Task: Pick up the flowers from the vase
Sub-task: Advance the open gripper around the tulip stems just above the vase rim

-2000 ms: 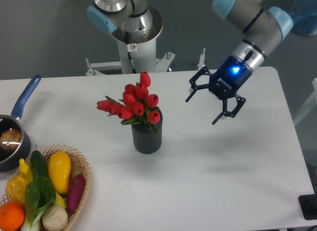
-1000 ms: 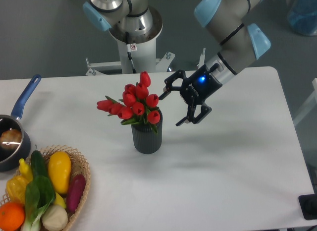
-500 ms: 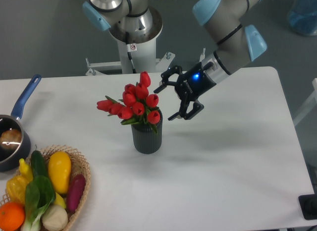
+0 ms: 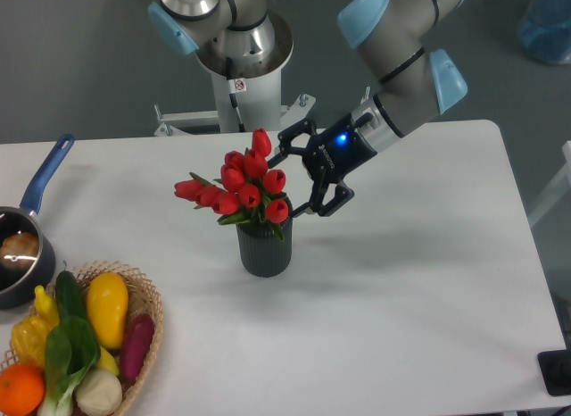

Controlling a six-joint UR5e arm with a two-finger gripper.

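Note:
The flowers [image 4: 239, 186], a bunch of red tulip buds with green leaves, stand in the vase [image 4: 264, 246], a small dark grey ribbed cylinder near the middle of the white table. My gripper [image 4: 286, 180] comes in from the right, tilted, with its black fingers spread wide. Its fingertips sit right at the right edge of the bunch, one near the top bud and one near the lowest right bud. Nothing is held between the fingers.
A dark pot with a blue handle [image 4: 25, 237] sits at the left edge. A wicker basket [image 4: 85, 345] of vegetables and fruit fills the front left corner. The robot's base [image 4: 236, 50] stands behind the table.
My gripper has travelled left and slightly down toward the flowers, from well right of the vase to the bunch's right edge, staying open. The flowers and vase have not moved.

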